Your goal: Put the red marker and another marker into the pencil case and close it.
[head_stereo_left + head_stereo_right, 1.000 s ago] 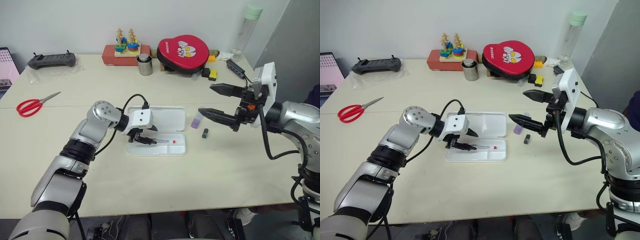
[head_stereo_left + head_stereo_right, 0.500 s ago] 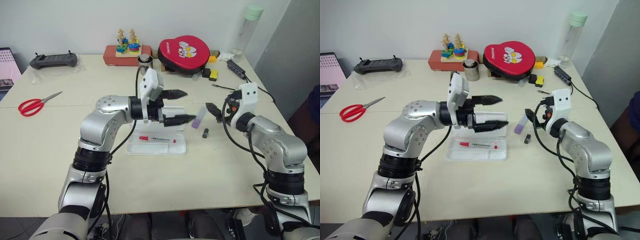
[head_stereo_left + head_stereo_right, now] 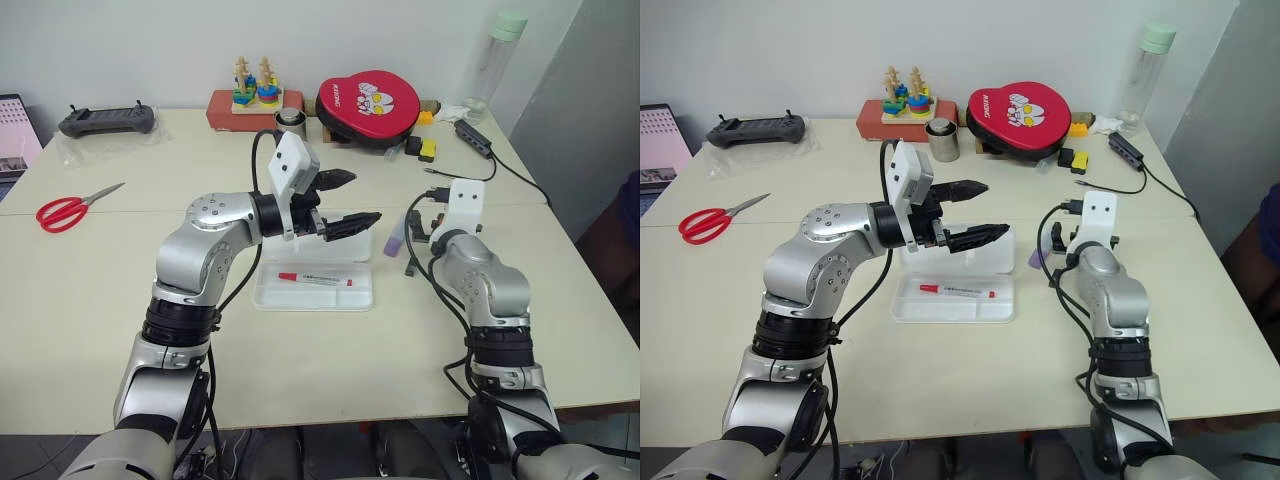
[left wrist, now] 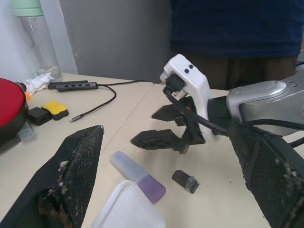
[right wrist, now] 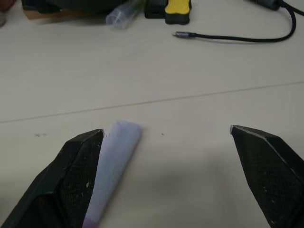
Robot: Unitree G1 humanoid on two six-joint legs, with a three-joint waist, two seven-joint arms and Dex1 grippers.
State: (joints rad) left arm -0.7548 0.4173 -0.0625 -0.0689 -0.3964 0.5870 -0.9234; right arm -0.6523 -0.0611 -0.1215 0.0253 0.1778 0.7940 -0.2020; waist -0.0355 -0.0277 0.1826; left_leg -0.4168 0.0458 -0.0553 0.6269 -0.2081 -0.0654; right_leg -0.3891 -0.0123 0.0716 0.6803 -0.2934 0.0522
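I have the right gripper [image 5: 166, 156] down low over the table with its fingers spread wide and empty; the lilac marker [image 5: 114, 166] lies flat just beside one finger [image 5: 71, 180], not between the two. It sits right of the case [image 3: 315, 290], with a small black block [image 3: 410, 267] near it. I judge it light, stiff and smooth — stubby enough that it could roll or skid if a finger nudges it sideways. I would take it across the middle of the barrel, one finger on each long side, rather than by the rounded end.

The left gripper [image 3: 345, 203] is raised above the case's far half, pointing right, fingers apart and holding nothing.

The case is open: lid lying flat at the far side, tray flat on the near side. The red marker [image 3: 315, 279] already lies lengthwise in the tray, cap to the left — nothing else is inside.
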